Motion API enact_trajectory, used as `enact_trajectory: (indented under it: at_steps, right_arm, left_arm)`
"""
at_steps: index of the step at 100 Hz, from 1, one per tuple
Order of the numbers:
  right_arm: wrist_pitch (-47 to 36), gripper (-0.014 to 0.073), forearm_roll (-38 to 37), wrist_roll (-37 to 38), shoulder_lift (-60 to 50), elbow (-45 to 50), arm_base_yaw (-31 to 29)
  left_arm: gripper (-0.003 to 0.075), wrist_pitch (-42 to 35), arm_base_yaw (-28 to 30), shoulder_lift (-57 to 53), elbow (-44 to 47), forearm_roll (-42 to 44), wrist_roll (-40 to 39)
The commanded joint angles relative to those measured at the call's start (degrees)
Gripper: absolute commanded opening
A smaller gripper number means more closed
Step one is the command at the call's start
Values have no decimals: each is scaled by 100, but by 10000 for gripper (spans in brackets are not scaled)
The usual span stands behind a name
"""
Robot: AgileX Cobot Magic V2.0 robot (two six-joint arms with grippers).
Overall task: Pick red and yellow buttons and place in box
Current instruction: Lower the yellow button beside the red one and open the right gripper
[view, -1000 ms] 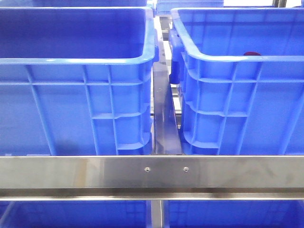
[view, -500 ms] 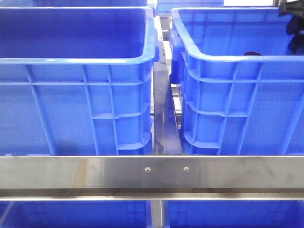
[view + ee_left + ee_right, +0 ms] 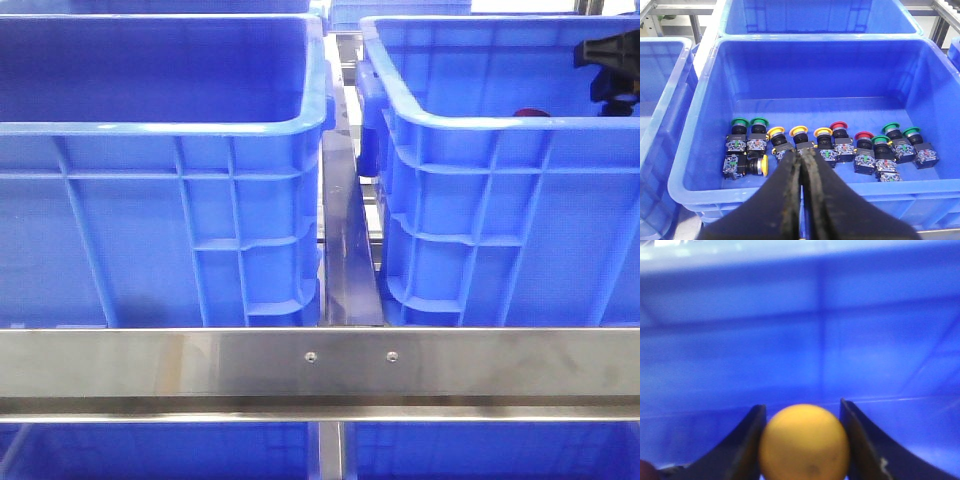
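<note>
Only the right wrist view shows what the right gripper (image 3: 803,440) carries: a yellow button (image 3: 804,442) clamped between its two dark fingers (image 3: 747,440), its round cap filling the gap, with a blurred blue crate wall behind. In the front view that arm appears only as a black piece (image 3: 610,60) at the right edge, above the right crate (image 3: 500,200), and the yellow button cannot be seen there.

The left wrist view looks down into another blue crate (image 3: 705,125) — a row of push buttons lies on its floor, with green caps (image 3: 740,122), yellow caps (image 3: 798,131) and red caps (image 3: 838,125). The left gripper (image 3: 802,165) hangs above the near wall of this crate with its jaws pressed together and nothing between them. More blue crates stand around it, one behind (image 3: 820,15) and one to the side (image 3: 660,75).

From the front, two deep blue crates stand side by side on a metal frame, the left crate (image 3: 160,200) and the right one apart, with a steel bar (image 3: 350,260) running back between them and a steel rail (image 3: 320,365) across the foreground. More blue shows below the rail.

A dark red cap (image 3: 531,113) just peeks over the right crate's near rim. A dark red blur at the corner of the right wrist view is too cut off to name. The floors of both front crates are hidden by their walls.
</note>
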Motion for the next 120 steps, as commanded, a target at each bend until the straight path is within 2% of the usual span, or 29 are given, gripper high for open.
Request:
enact_trajectory:
  at_steps: [1,48,55,74,81,120]
  right_arm:
    - [161,183,206,-77,-223,-269,-36]
    - [159,191,206,-77,117,-203,-36]
    - [163,227,210,-72,105,-203,-36]
    - [150,430,378,-72,46,-203,-36]
    - [89,475,509,-72,-17,-203,-36]
    - [-69,484,546,-72,-958,-114,-36]
  left_arm:
    - [-19,-454,19,43,-139,31,-49]
    - [-19,-454,19,43,-139,31,-49]
    - [-19,-454,19,43,-139,31,-49]
    - [-19,-454,19,43,-139,31,-49]
    - [-19,-454,19,43,-139,31,-49]
    - [-19,-454,19,43,-139,31,-49]
